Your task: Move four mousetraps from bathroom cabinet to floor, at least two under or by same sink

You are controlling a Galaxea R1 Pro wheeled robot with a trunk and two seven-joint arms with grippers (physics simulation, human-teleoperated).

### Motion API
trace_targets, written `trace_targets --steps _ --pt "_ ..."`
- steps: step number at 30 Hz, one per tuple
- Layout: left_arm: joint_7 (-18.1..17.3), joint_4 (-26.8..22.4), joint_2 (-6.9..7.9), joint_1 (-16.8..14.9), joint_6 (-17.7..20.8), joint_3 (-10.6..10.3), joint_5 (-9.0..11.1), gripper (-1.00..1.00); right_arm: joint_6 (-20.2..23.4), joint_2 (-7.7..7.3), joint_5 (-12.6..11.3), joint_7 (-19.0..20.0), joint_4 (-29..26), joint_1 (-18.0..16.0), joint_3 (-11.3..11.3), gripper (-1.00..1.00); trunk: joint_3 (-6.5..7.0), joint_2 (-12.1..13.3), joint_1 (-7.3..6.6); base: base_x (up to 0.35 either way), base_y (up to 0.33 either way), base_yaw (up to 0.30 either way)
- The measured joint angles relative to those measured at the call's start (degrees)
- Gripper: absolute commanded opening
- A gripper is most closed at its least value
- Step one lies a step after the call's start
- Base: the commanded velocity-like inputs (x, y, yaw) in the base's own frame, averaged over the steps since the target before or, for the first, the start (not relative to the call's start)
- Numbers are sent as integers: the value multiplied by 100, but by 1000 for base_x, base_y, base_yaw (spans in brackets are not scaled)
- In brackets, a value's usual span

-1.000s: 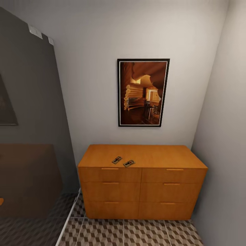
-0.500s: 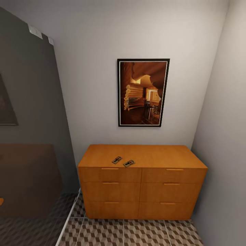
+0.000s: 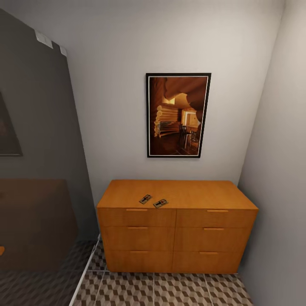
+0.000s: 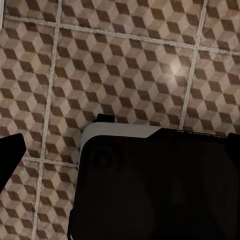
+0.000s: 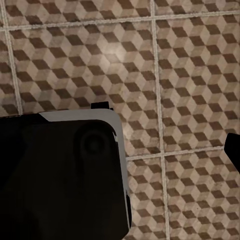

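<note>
Two mousetraps on top of the cabinet [image 3: 176,221], near its front edge, left of centre. Left mousetrap [image 3: 145,199] lies angled; right mousetrap [image 3: 160,203] sits just beside it, small gap between, not touching. Both flat on the wood. Dark wire visible on each; finer detail too small to read.

Cabinet: orange-brown, plain flat top, six drawer fronts in two cols of three, thin bar handles, all drawers closed. Stands in the corner, back against the far wall, right end close to the side wall [image 3: 276,170].

Above cabinet, on the far wall: framed picture [image 3: 178,114], dark frame, warm brown interior scene.

Bathroom floor [image 3: 161,291] runs under and in front of the cabinet: cube-pattern tiles, brown/beige/white, pale grout. To the left a dark panel [image 3: 38,140] w/ dim reflections, pale strip along its bottom edge at floor level.

My grippers: head view gives no info. Left wrist cam looks down on the floor tiles [image 4: 125,65], w/ a dark rounded body [image 4: 160,185], pale-edged, taking up the near part. Right wrist cam same: tiles [image 5: 165,65] and a dark pale-edged body [image 5: 60,175]. Black corner at the frame edge in each, can't identify. Fingers apart or together: can't tell for either side.
</note>
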Motion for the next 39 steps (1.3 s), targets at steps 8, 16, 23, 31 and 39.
trace_targets --steps 8,16,23,31,39 --pt "0 0 5 0 -25 4 19 100 0 4 0 0 0 0 0 100 0 0 0 0 0 0" --pt "-40 -6 13 0 -12 7 28 100 0 3 0 0 0 0 0 100 0 0 0 5 0 0" --pt "-63 -8 16 0 7 4 28 100 0 0 0 0 0 0 0 100 0 -1 -2 135 0 0" --pt "-75 -9 23 0 12 1 28 100 0 3 0 0 0 0 0 100 0 -1 -3 275 0 0" --pt "-72 -9 24 0 13 0 27 100 0 3 0 0 0 0 0 100 0 -1 -3 310 0 0"
